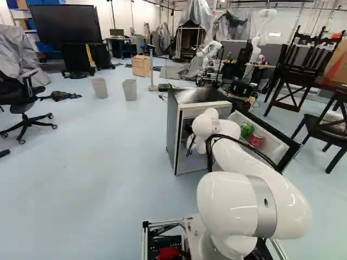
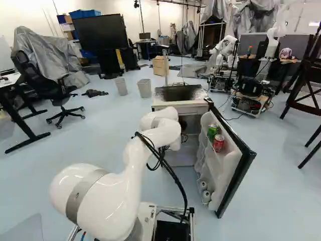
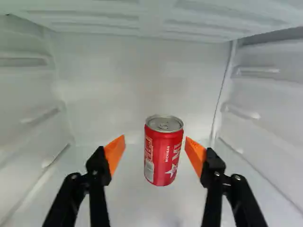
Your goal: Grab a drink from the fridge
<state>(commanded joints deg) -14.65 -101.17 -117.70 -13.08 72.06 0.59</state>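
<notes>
Released tool (image 2: 184, 137) faces red can (image 3: 163, 151) on white surface (image 3: 128, 201) inside fridge (image 1: 172, 127); pale-blue room floor (image 1: 108, 162) outside.

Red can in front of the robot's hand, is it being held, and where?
Nothing is held. The hand is open; the red can stands ahead, with a gap between it and each orange pad.

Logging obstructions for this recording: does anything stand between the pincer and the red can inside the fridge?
Nothing visible does. The open pincer has a clear line to the upright red can, and the fridge door stands open, off to the side.
</notes>
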